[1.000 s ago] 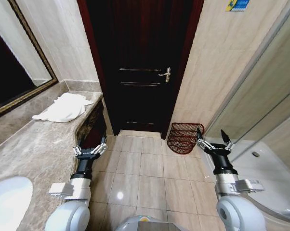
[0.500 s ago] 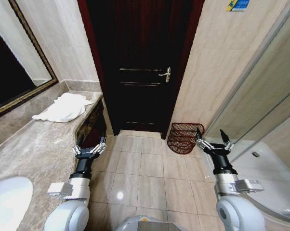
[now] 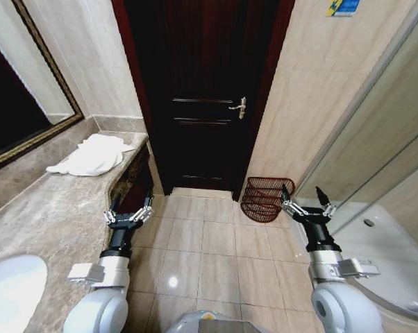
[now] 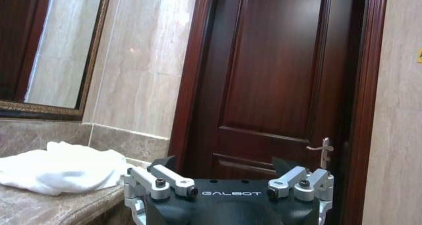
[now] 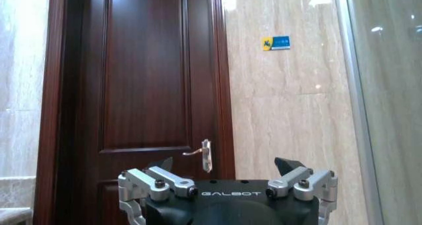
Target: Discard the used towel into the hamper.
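A crumpled white towel (image 3: 92, 155) lies on the marble counter (image 3: 53, 215) at the far end, close to the wall and mirror; the left wrist view has the towel (image 4: 63, 166) on the counter's corner. The hamper (image 3: 262, 199), a low dark red-brown open-weave basket, stands on the floor tiles against the wall right of the door. My left gripper (image 3: 129, 209) is open beside the counter's front edge, well short of the towel. My right gripper (image 3: 305, 199) is open, just right of the hamper and above floor level. Both hold nothing.
A dark wooden door (image 3: 202, 90) with a metal handle (image 3: 239, 107) fills the middle ahead. A framed mirror (image 3: 18, 104) hangs over the counter, with a white basin (image 3: 7, 291) at its near end. A glass shower screen (image 3: 375, 146) borders the right.
Both grippers have drifted very slightly; the towel and hamper stay where they were.
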Robot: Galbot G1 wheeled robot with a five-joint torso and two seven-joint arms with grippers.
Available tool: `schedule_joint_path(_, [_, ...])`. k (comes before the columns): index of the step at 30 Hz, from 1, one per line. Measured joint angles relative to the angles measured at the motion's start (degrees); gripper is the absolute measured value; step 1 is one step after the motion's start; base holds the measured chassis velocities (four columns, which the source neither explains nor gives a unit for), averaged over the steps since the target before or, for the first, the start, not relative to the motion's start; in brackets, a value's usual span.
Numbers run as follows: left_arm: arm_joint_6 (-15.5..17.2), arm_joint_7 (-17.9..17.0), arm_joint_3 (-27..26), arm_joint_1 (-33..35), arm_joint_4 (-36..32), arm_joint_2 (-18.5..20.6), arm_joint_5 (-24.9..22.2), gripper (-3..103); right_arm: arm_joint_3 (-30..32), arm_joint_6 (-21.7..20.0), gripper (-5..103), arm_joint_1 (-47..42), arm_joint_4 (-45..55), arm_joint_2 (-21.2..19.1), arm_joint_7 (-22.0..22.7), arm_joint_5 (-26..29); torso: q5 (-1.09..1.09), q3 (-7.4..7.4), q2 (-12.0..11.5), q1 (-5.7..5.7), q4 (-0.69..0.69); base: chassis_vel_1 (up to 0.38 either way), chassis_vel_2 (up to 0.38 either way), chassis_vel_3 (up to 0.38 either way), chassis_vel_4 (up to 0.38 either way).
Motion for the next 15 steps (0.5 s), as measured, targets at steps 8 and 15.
schedule_joint_path(8, [0.0, -0.1, -0.5, 0.0, 0.0, -0.1, -0.3, 98, 0.0, 0.5, 100, 0.1, -0.1, 0.1, 0.0, 0.1, 0.00, 0.00, 0.0, 0.00, 0.00, -0.061, 0.080, 0.078, -0.085])
schedule_joint_path(15, [0.0, -0.1, -0.4, 0.0, 0.0, -0.4, -0.3, 98, 0.2, 0.7, 100, 0.2, -0.2, -0.1, 0.0, 0.4, 0.00, 0.00, 0.0, 0.01, 0.01, -0.118, 0.123, 0.124, -0.115])
